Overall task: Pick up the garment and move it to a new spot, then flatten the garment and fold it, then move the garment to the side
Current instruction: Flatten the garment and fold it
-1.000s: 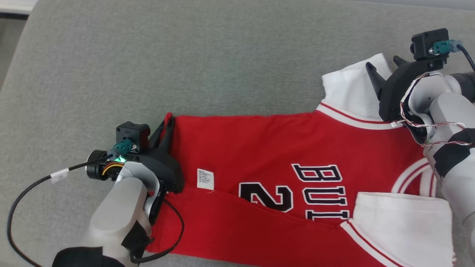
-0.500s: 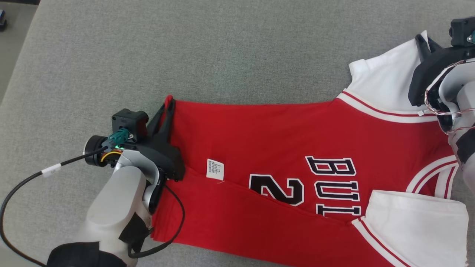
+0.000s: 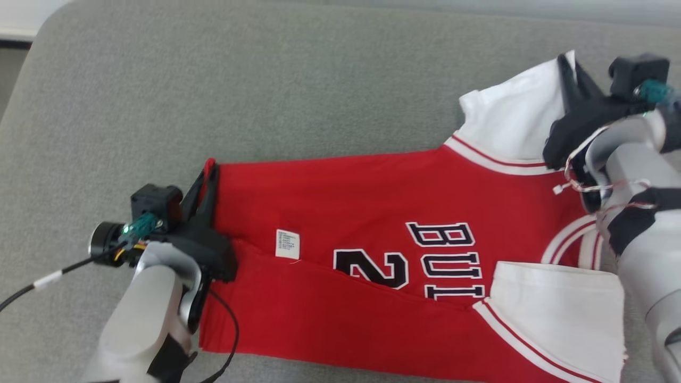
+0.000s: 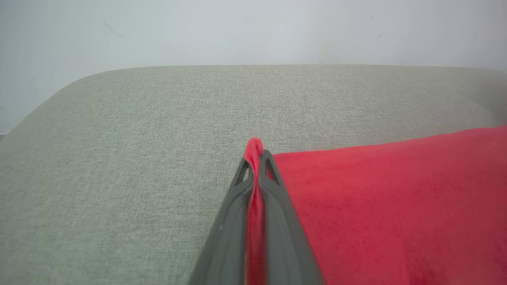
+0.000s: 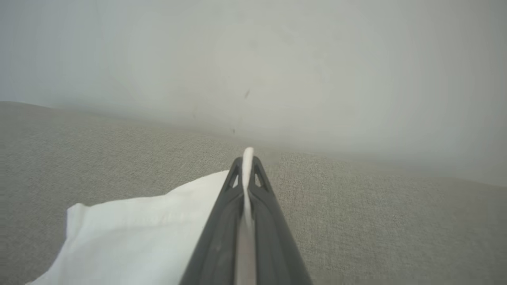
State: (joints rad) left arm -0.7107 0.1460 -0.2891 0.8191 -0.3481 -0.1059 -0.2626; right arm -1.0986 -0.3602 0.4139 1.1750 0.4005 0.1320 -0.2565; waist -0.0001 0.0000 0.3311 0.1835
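The garment [image 3: 383,202] is a red jersey with white sleeves and black lettering, lying folded lengthwise on a grey cushion. My left gripper [image 3: 209,171] is shut on the jersey's far left corner, and red cloth [image 4: 254,186] shows pinched between its fingers in the left wrist view. At the far right, my right gripper [image 3: 565,63] is shut on the edge of the upper white sleeve [image 3: 505,125]. White fabric [image 5: 248,174] pokes out between its closed fingers, with the rest of the sleeve [image 5: 130,237] spreading left of them.
The grey cushion [image 3: 266,80] stretches wide behind the jersey, with its rounded corner at the upper left. A pale wall [image 5: 277,59] rises behind it. A white label [image 3: 287,243] lies on the red cloth. A second white sleeve [image 3: 558,308] lies at the lower right.
My right gripper went from open over the white sleeve to shut on its edge. The left gripper has kept its hold on the red corner. The camera has shifted.
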